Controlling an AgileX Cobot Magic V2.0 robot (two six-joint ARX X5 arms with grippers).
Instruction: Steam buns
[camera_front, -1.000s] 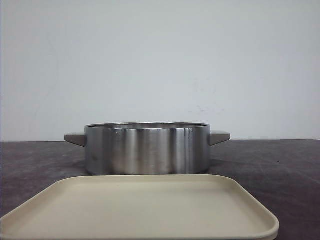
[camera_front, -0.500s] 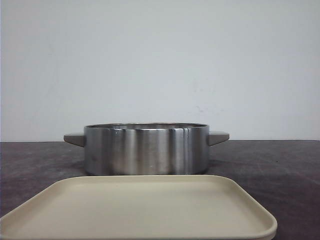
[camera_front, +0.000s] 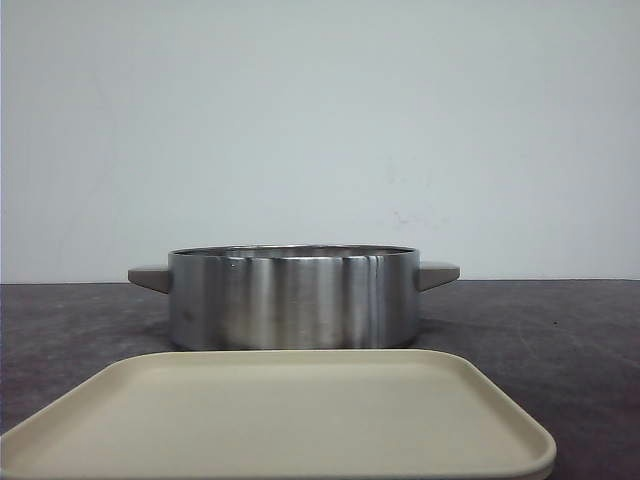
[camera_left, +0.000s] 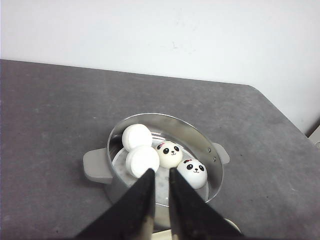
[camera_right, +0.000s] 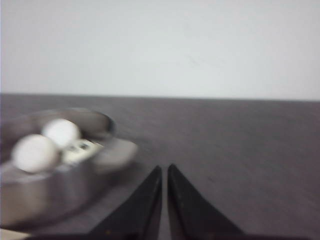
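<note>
In the front view a steel pot (camera_front: 293, 297) with two grey handles stood on the dark table (camera_front: 560, 330), just behind a bare cream tray (camera_front: 280, 420); neither arm showed there. The left wrist view looked down into the pot (camera_left: 165, 165), where all four buns (camera_left: 162, 157) lay close together — two showing panda faces, two turned blank side up — while the left gripper (camera_left: 160, 197) hung above the near rim, its fingers almost together and holding nothing. The right wrist view was blurred: the right gripper (camera_right: 164, 192) hovered over bare table beside the pot (camera_right: 55, 165), fingers pressed nearly shut and empty. Loading appeared finished; the next move likely called for a lid or a retreat — no lid was visible.
</note>
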